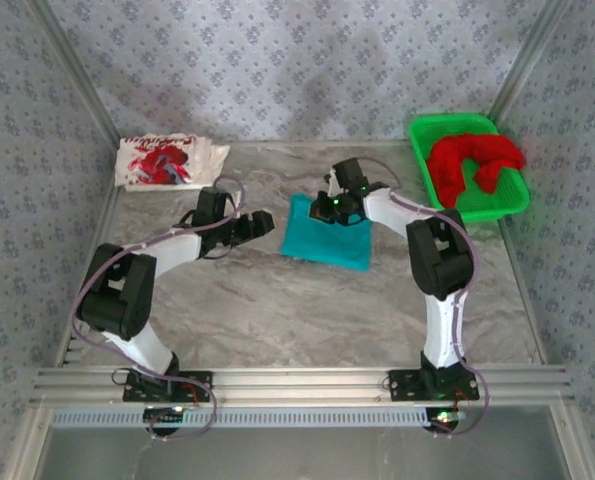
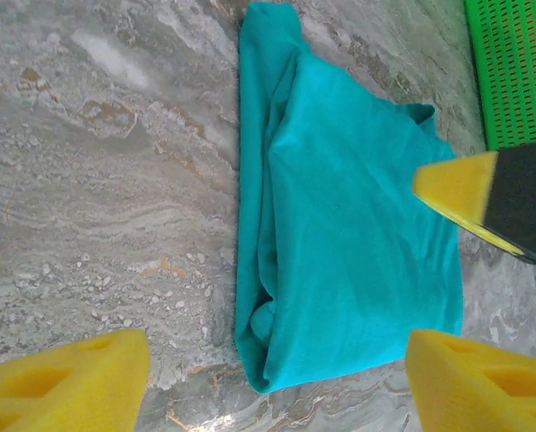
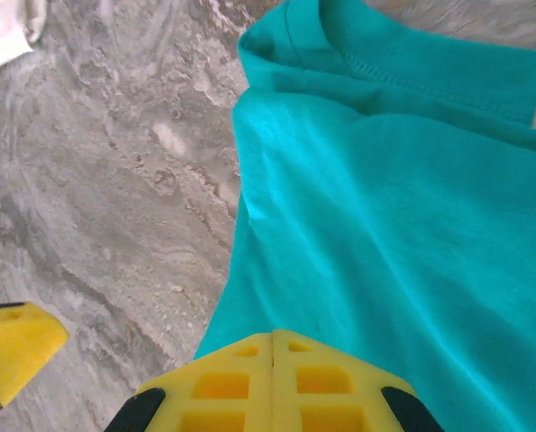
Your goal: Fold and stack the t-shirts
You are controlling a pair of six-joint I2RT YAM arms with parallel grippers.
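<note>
A folded teal t-shirt [image 1: 329, 240] lies flat at the table's middle. My left gripper [image 1: 265, 221] hovers just left of it, open; its yellow fingers [image 2: 60, 378] stand wide either side of the shirt's near corner [image 2: 349, 234], touching nothing. My right gripper [image 1: 325, 212] is shut over the shirt's far edge; its fingertips [image 3: 272, 378] are pressed together above the teal cloth [image 3: 412, 207], with no cloth seen between them. A white t-shirt with red print [image 1: 167, 160] lies folded at the back left. A red t-shirt [image 1: 472, 160] is heaped in the green basket [image 1: 512, 200].
The green basket [image 2: 520, 63] stands at the back right, close to the right arm. Patterned walls close in the table on three sides. Bare marble tabletop [image 1: 277, 310] stretches in front of the teal shirt, between the two arm bases.
</note>
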